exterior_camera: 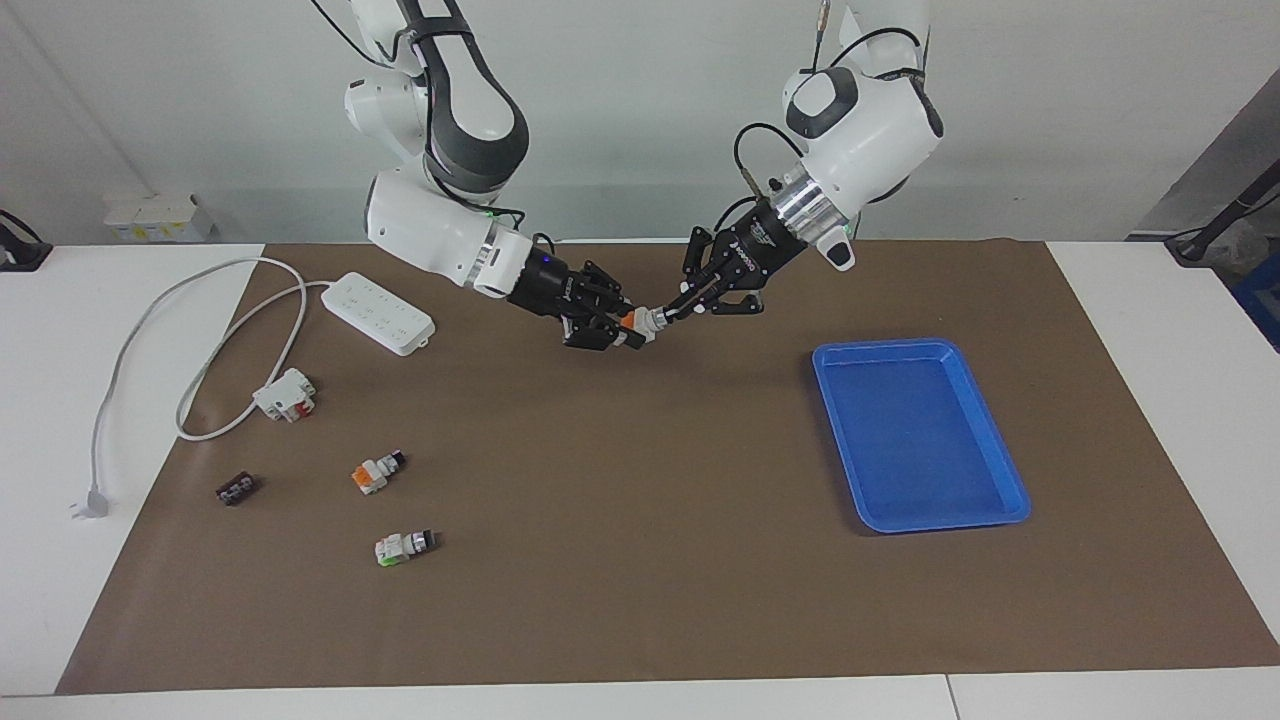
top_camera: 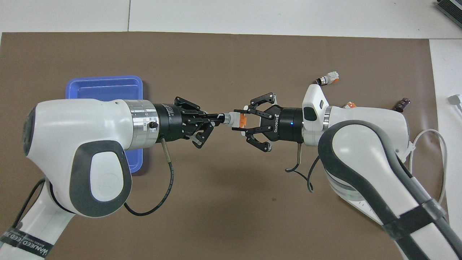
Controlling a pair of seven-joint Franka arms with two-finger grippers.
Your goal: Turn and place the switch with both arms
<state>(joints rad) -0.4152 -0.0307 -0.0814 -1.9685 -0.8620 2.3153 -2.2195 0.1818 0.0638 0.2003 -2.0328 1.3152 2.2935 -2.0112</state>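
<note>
Switch held in the air between both tools

The switch (exterior_camera: 641, 321) lay roughly level above the brown mat, its white body and orange block clamped in the right tool (exterior_camera: 612, 328), its black knob tip pinched by the left tool (exterior_camera: 672, 314).

White table (exterior_camera: 1150, 330), brown mat (exterior_camera: 640, 520) w/ blue tray (exterior_camera: 1000, 470), power strip (exterior_camera: 378, 313) (corded), small switches (exterior_camera: 378, 470).

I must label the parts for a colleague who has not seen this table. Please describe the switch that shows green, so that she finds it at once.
Start at the white power strip near the right arm's end of the brown mat. Three small parts lie farther from the robots than the strip; the green-faced switch is the farthest. Its neighbour switch shows orange, and the dark block is brown.
</note>
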